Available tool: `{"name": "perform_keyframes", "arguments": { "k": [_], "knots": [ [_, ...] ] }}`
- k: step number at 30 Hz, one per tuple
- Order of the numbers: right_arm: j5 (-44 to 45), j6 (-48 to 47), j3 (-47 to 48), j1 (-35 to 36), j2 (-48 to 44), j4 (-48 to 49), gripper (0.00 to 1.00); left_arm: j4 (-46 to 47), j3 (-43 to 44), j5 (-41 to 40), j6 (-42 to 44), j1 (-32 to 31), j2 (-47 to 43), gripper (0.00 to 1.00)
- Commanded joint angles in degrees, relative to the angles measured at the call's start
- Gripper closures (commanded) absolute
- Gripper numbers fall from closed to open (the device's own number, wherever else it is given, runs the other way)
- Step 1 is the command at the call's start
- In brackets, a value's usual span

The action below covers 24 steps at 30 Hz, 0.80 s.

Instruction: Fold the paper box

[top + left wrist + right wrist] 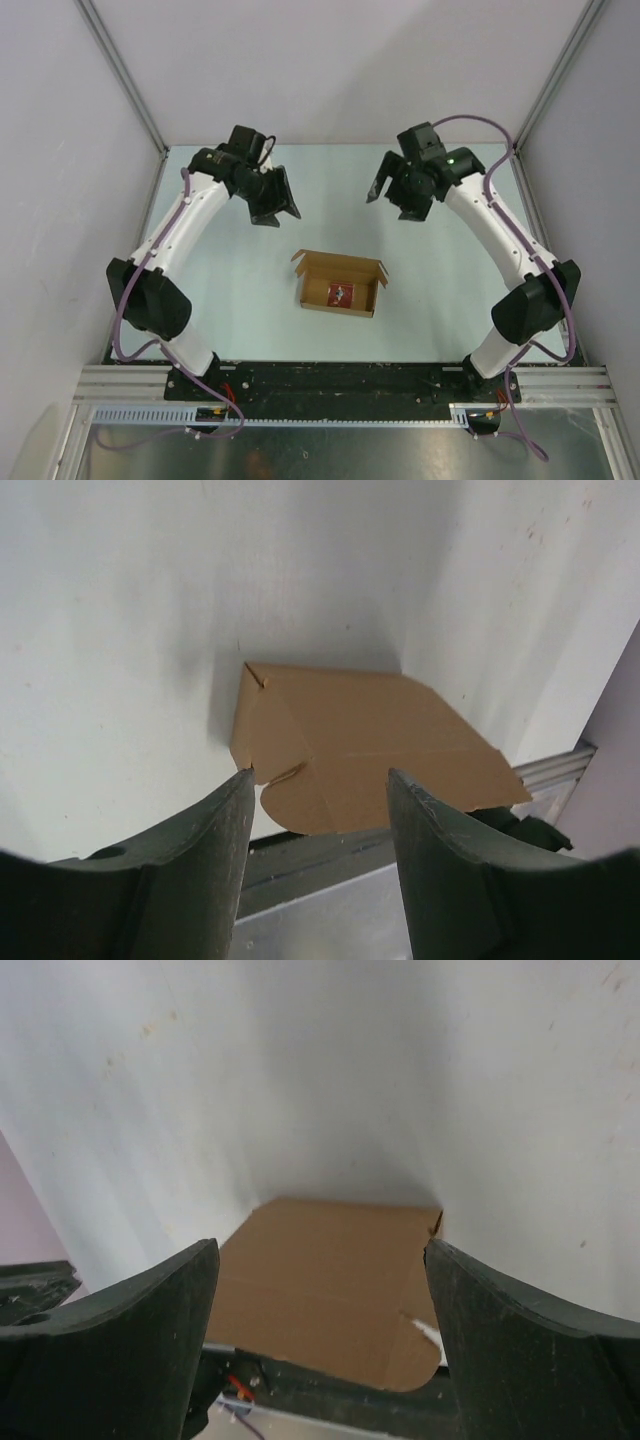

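Box (320,290), mid-table (230,290), between the two arms and on the near side of both grippers: walls raised, top open, a red packet (341,293) lying inside, small ears splayed at the far corners, plain brown far panel facing both wrist cameras. I hold the left gripper (275,212) and right gripper (395,200) above the table beyond the box, the left part open, the right with fingers spread wide, and nothing between the fingers of either. I judge closing to be the step in hand; the next move calls for lowering a gripper behind the far panel, tucking the ears inward and folding it over without shoving the light box.
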Motion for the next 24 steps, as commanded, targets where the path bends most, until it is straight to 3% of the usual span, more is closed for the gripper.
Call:
{"name": "perform_keyframes", "arguments": {
  "k": [1, 11, 24],
  "knots": [
    [-1.9, 10.1, -4.2, 2.7, -2.3, -4.4, 0.12, -1.4, -2.2, 3.0, -2.0, -1.2, 0.9, 0.39],
    [-1.7, 14.9, -13.6, 8.7, -4.6, -5.5, 0.12, -2.4, -6.2, 2.9, -1.3, -5.5, 0.6, 0.38],
    [-1.2, 16.7, -18.5, 9.9, -3.7, -2.3, 0.12, -2.3, -8.6, 0.8, -1.9, -8.1, 2.3, 0.36]
  ]
}}
